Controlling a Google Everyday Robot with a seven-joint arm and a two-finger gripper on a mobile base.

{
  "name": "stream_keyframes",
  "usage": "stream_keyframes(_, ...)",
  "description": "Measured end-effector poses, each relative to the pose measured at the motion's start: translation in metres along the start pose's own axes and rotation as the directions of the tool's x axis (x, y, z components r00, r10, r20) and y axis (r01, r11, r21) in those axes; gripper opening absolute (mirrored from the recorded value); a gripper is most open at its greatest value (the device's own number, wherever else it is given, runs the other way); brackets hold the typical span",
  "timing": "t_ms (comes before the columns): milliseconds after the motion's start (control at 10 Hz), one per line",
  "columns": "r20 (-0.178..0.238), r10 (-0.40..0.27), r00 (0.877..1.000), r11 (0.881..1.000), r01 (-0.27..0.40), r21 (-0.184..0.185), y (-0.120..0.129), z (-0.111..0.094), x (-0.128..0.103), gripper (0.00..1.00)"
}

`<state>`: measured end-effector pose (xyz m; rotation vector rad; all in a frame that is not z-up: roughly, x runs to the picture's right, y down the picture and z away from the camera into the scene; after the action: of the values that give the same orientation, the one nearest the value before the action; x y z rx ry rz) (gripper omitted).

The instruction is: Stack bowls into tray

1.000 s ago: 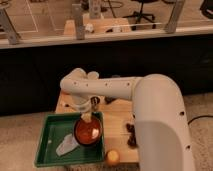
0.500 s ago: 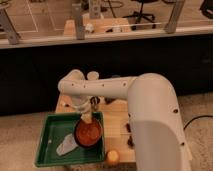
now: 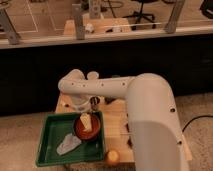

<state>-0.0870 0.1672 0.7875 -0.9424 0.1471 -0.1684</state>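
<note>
Orange-red bowl (image 3: 86,131) sits in green tray (image 3: 49,129), pincer (image 3: 86,121) above it.

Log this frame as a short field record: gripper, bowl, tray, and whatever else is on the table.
gripper: at the end of the white arm, down over the orange-red bowl
orange-red bowl: inside the tray, at its right end
tray: green, on the left part of the wooden table
other tray contents: pale crumpled item left of the bowl
off tray: small orange round object at the table's front edge
</note>
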Motion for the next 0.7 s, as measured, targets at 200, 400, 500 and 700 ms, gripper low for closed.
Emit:
stream_keyframes(200, 0.04, 0.008, 0.999, 1.0, -0.007, -0.012, -0.004, -0.009, 0.008, 0.8)
stream_keyframes(400, 0.085, 0.02, 0.996, 1.0, -0.018, -0.015, -0.008, -0.025, 0.021, 0.8)
stream_keyframes(500, 0.105, 0.028, 0.994, 1.0, -0.027, -0.009, -0.009, -0.035, 0.029, 0.8)
stream_keyframes(700, 0.16, 0.049, 0.986, 0.999, -0.05, 0.0, -0.009, -0.052, 0.048, 0.8)
